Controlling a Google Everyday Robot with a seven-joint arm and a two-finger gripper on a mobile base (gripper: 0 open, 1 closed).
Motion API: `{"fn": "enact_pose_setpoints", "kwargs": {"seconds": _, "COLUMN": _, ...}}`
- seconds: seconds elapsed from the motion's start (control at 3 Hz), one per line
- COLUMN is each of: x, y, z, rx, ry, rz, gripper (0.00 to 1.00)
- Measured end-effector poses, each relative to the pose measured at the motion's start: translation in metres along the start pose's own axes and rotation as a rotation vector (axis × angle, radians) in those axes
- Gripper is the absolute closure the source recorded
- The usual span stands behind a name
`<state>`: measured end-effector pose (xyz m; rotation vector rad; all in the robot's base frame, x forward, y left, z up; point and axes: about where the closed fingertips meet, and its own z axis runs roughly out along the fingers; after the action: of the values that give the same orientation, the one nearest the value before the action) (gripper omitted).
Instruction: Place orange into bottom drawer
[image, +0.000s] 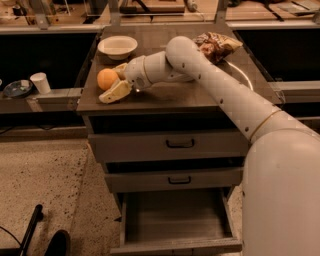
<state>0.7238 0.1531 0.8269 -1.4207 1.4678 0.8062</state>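
The orange (106, 78) sits on the cabinet top near its left edge. My gripper (115, 81) is at the orange, its two cream fingers (114, 92) spread open on either side of it; I cannot tell whether they touch it. The white arm reaches in from the right across the top. The bottom drawer (175, 220) is pulled out below, its grey floor bare.
A white bowl (117, 46) stands behind the orange at the back left of the cabinet top (165, 97). A crumpled snack bag (215, 45) lies at the back right. Two shut drawers with black handles (180, 144) are above the open one. A white cup (40, 82) stands on a ledge to the left.
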Motion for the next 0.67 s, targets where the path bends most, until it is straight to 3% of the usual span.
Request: {"fn": "enact_pose_setpoints", "kwargs": {"seconds": 0.67, "x": -0.0014, "y": 0.0023, "z": 0.0039, "rx": -0.017, "ry": -0.005, "rz": -0.002, "gripper": 0.96}}
